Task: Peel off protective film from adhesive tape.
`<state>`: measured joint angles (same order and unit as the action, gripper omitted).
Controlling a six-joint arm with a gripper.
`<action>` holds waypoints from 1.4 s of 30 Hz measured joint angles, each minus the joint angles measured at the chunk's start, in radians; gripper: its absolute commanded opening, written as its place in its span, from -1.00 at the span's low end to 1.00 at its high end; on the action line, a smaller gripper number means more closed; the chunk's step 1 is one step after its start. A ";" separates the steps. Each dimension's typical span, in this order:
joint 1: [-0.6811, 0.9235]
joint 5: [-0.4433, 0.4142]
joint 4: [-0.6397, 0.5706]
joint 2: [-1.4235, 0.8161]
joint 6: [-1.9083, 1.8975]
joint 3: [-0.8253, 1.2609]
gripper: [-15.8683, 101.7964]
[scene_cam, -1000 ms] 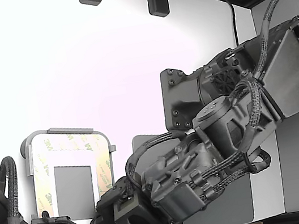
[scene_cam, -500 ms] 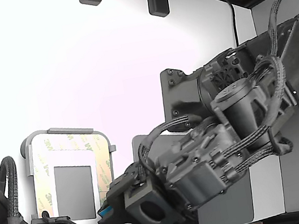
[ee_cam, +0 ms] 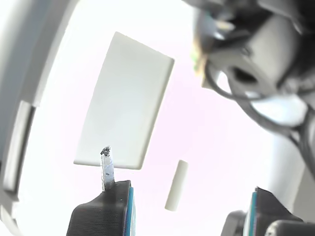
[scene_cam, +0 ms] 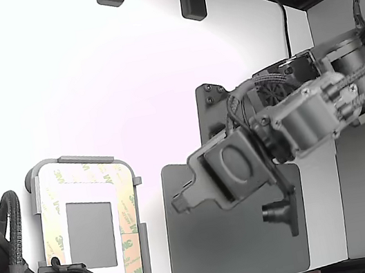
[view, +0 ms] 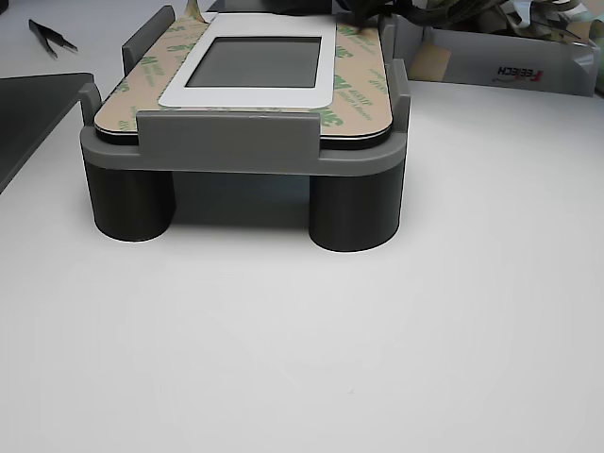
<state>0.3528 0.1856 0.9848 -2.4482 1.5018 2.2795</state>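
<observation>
Down at eight o'clock in the exterior view: frame flat on the table, white plate inside it, grey rectangle dead centre. Tape bordering that plate, faced with film, green logos showing along the twelve, three and nine o'clock strips. Six o'clock side of the border hidden behind a second arm's dark cabling, so cannot tell there. Just beside the frame, toward five o'clock: dark mat. Up above that mat, near centre: gripper, well apart from the frame, tips aimed toward nine o'clock, touching neither film nor tape. From the wrist view: fingers spread wide, blue pads facing each other, thin metal blade sticking out past one of them, bright blurred background beyond the gripper. Over in the other view: frame raised on dark round legs, film lying flat along both long sides, one small tab curling up at twelve o'clock. Tweezers at ten o'clock, box at two o'clock.
</observation>
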 measured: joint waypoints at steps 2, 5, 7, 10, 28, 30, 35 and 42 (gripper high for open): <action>-0.061 0.052 -0.003 -0.069 -0.100 0.026 0.97; -0.195 0.121 -0.067 -0.173 -0.316 0.089 0.97; -0.298 0.138 -0.120 -0.236 -0.502 0.133 0.97; -0.442 0.167 -0.132 -0.273 -0.827 0.153 0.97; -0.652 0.081 -0.015 -0.482 -1.503 0.382 0.97; -0.617 0.041 -0.003 -0.485 -1.505 0.382 0.97; -0.506 -0.063 -0.009 -0.485 -1.529 0.382 0.97; -0.503 -0.092 -0.014 -0.485 -1.546 0.382 0.97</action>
<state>-0.1503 0.0936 0.9710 -2.9330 -0.0445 2.6615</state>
